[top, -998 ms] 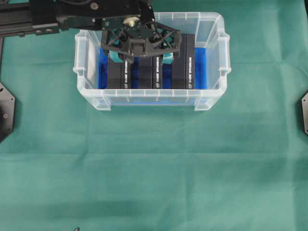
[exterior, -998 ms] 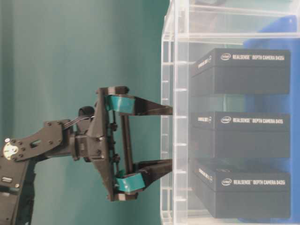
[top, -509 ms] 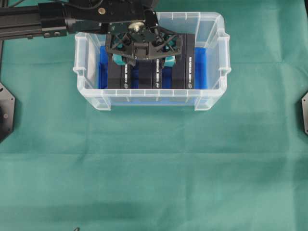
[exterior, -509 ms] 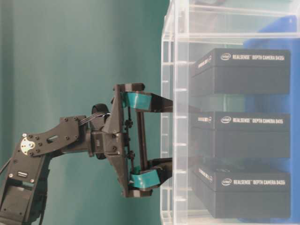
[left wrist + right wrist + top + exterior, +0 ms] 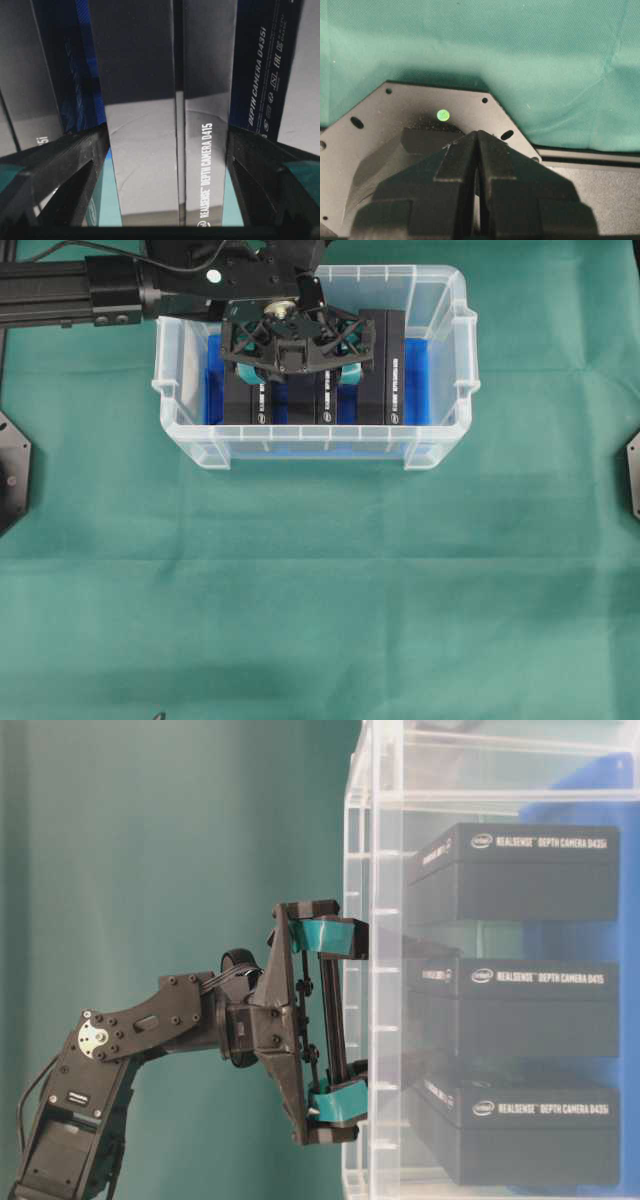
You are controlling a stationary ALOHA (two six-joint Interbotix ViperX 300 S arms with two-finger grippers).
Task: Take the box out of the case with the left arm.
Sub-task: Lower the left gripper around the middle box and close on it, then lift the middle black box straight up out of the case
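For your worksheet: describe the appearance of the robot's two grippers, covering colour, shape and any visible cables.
The left gripper is black, with an open lattice-like frame and teal pads on its two long fingers. A thin black cable runs along its wrist, and a silver disc marks an arm joint. The right gripper is all black, with two blocky fingers tapering to a point and no teal.
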